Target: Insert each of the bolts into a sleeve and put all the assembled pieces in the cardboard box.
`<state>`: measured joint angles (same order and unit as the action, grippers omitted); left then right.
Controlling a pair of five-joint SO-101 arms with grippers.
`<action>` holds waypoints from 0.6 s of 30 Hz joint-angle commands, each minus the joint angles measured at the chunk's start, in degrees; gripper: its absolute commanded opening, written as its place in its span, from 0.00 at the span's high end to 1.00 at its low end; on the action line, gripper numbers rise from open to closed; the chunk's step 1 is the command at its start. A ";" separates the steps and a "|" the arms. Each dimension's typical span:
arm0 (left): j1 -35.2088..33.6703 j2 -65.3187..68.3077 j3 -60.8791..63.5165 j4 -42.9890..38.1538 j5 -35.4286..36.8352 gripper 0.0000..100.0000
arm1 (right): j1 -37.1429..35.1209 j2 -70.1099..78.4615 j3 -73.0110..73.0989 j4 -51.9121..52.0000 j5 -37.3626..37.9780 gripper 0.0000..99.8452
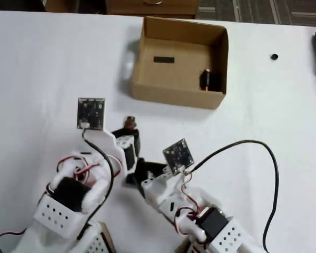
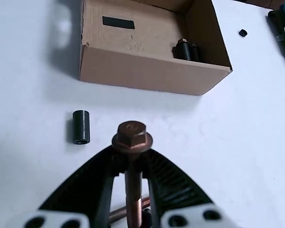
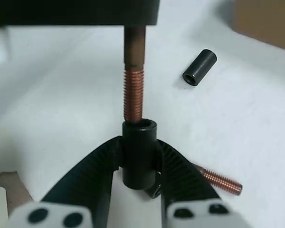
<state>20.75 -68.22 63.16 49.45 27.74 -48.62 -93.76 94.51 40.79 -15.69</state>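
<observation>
Place: you're working at a robotics lab bench or maker workshop.
Surface: your white table (image 1: pixel 37 68) is a plain work top.
Machines: two small arms sit side by side, with white perforated housings (image 1: pixel 55 213).
Electronics: bare camera boards (image 1: pixel 90 113) ride uncovered on the wrists. Coloured servo wires (image 1: pixel 87 169) and a black cable (image 1: pixel 275 179) run loose.
Hardware: a threaded bolt (image 3: pixel 218 180) and a black sleeve (image 3: pixel 199 67) lie loose on the table.
Surroundings: past the far edge you see a wooden cabinet front (image 1: pixel 152 7) and a grey patterned floor (image 1: pixel 253 9).
</observation>
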 commanded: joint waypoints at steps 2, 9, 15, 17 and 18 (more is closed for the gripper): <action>1.23 -1.32 -1.63 0.09 0.44 0.98 | 1.80 -1.01 -0.88 -2.59 -0.18 0.98; 2.73 -1.14 -1.54 -2.02 3.16 0.98 | 1.71 -1.01 -0.97 -2.59 -0.18 0.98; 2.64 -1.14 -0.48 -1.67 2.90 0.98 | 2.59 -1.01 -0.97 -4.35 -0.18 0.98; 2.55 -1.14 0.84 -1.67 2.90 0.98 | 3.30 -1.01 -1.05 -4.53 -0.18 0.98; 2.46 -1.23 1.36 -1.58 2.90 0.98 | 3.74 -1.01 -1.14 -4.62 -0.18 0.98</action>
<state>22.77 -68.75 64.13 48.92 30.64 -46.24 -93.76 94.51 37.63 -15.69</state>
